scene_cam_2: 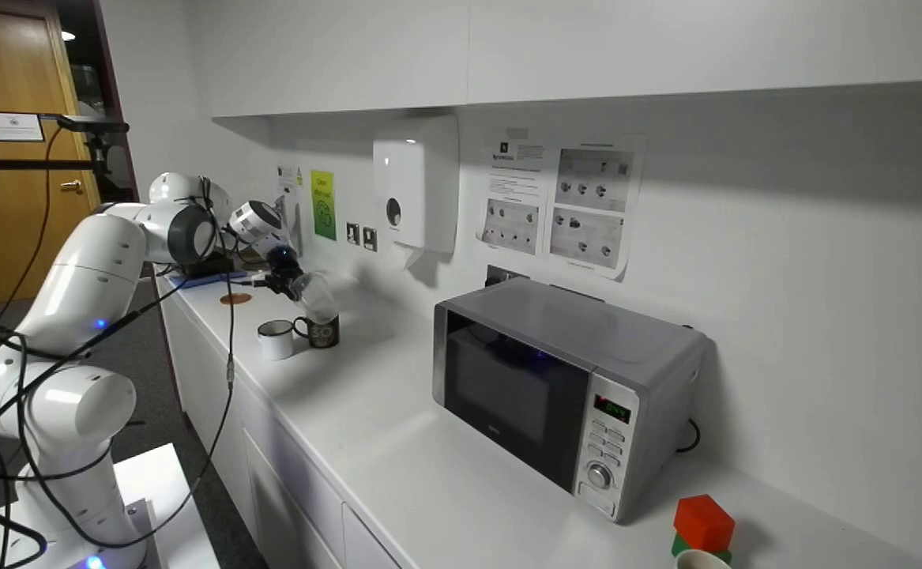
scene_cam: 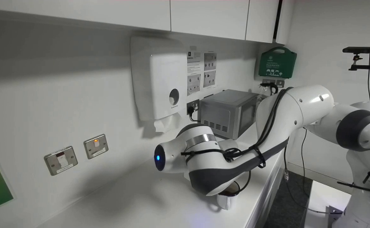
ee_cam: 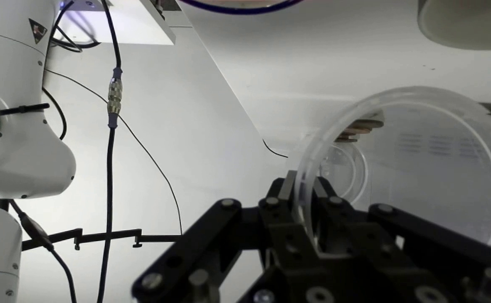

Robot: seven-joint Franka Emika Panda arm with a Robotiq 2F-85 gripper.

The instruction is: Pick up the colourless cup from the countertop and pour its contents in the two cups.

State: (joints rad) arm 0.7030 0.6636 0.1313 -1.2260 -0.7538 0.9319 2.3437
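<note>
Where the claw [ee_cam: 304, 189] grips: one wall of the colourless cup [scene_cam_2: 317, 296] is pinched between its tips; no second support shows.
Colourless cup: tilted, near four o'clock from the claw in an exterior view, overlapping the mouth of the dark mug [scene_cam_2: 324, 333]; touching or just above, I cannot tell. Its contents cannot be made out.
Pinched wall: smooth and held on one side, so the cup may swivel or slip as it tips.
Cup's lip: it looks wide for the mug below; a fast or off-centre pour would likely spill.
Dark mug: upright, five o'clock from the claw, handle to nine.
White mug [scene_cam_2: 276, 341]: upright, between six and seven o'clock, just beside that handle; crossing over without lifting could knock either mug.
Front edge: the worktop [scene_cam_2: 397, 427] ends near the white mug, at eight o'clock, so a shove that way could send it off.
Microwave [scene_cam_2: 563, 387] side: the worktop stretch towards four o'clock seems the roomiest retreat.
Dispenser [scene_cam_2: 415, 186] side: one to two o'clock, wall-mounted, limiting upward swings there.
</note>
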